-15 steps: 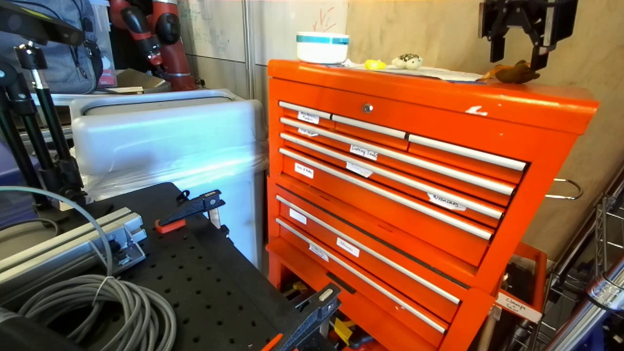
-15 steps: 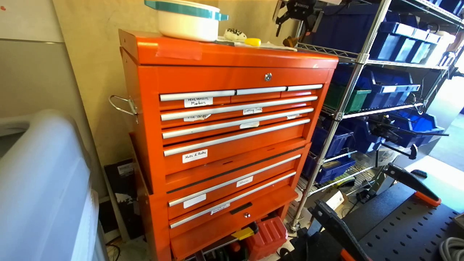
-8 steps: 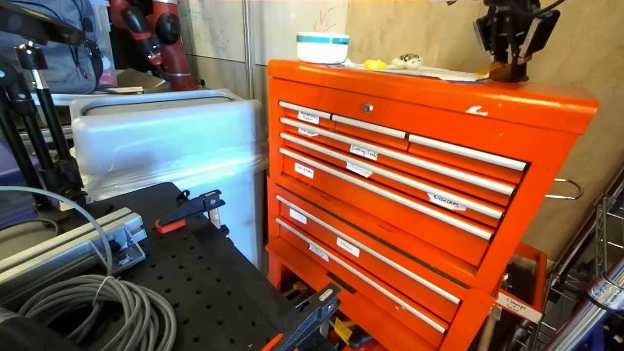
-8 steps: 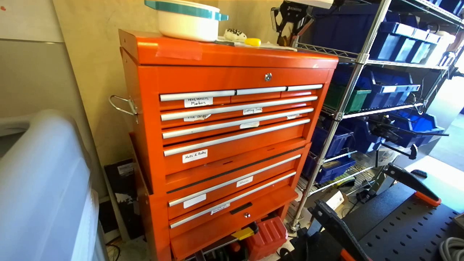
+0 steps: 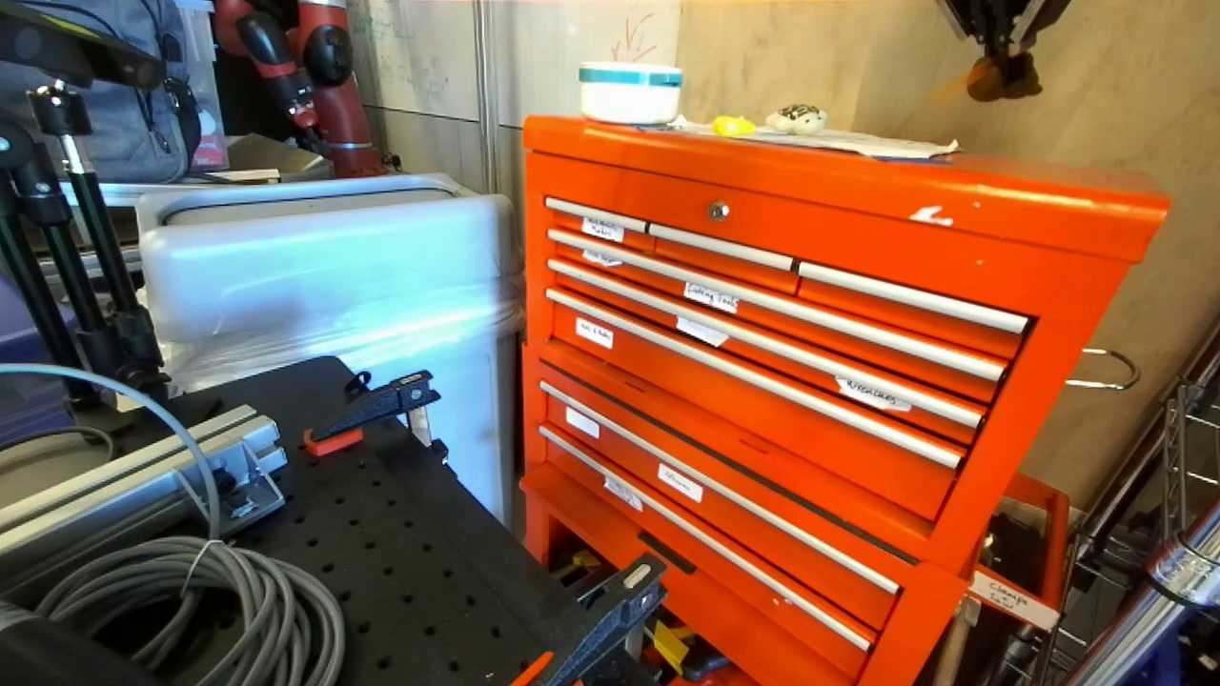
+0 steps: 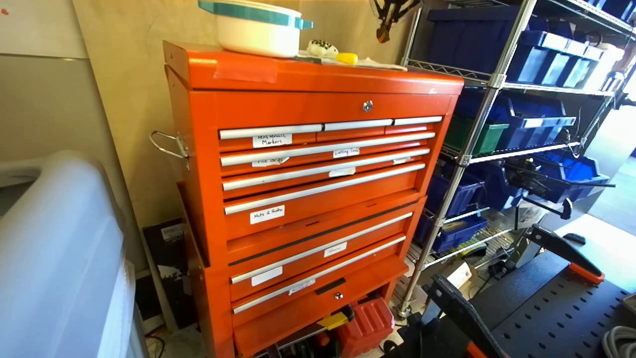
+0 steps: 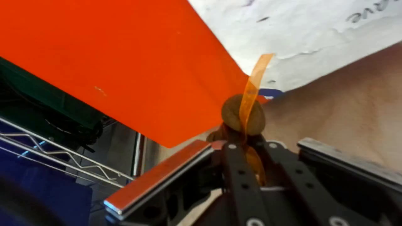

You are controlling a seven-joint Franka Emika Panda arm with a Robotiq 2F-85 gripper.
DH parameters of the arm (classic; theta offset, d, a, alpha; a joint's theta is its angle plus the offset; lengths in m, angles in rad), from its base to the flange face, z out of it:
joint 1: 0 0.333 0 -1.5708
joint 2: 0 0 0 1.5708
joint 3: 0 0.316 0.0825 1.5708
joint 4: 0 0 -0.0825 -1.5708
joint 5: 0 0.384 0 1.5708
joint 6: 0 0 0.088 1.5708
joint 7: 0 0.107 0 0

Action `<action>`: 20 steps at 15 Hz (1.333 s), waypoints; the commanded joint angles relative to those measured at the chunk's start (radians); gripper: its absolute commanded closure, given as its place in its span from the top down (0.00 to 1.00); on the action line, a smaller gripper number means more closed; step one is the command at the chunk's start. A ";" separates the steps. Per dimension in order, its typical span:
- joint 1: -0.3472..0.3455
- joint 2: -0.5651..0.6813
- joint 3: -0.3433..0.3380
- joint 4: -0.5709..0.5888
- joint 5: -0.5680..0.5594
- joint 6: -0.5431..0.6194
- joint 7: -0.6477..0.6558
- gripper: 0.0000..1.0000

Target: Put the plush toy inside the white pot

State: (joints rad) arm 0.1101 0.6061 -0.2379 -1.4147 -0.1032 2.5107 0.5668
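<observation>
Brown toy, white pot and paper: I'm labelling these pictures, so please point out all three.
Brown toy (image 7: 233,113), in the wrist view: on its rounded brown end.
White pot (image 5: 631,102), in an exterior view: on the middle of its white side.
Paper (image 7: 300,33), in the wrist view: on a bare white part.

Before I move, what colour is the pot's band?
The band is teal, clearest in an exterior view.
</observation>
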 commanded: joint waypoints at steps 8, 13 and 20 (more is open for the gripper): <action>0.122 -0.287 0.187 -0.193 0.035 -0.051 -0.026 0.03; 0.118 -0.335 0.299 -0.237 0.133 -0.158 -0.091 0.03; 0.129 -0.312 0.337 -0.263 0.137 -0.202 -0.129 0.03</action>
State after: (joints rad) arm 0.2406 0.2984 0.0868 -1.6574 0.0288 2.3246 0.4641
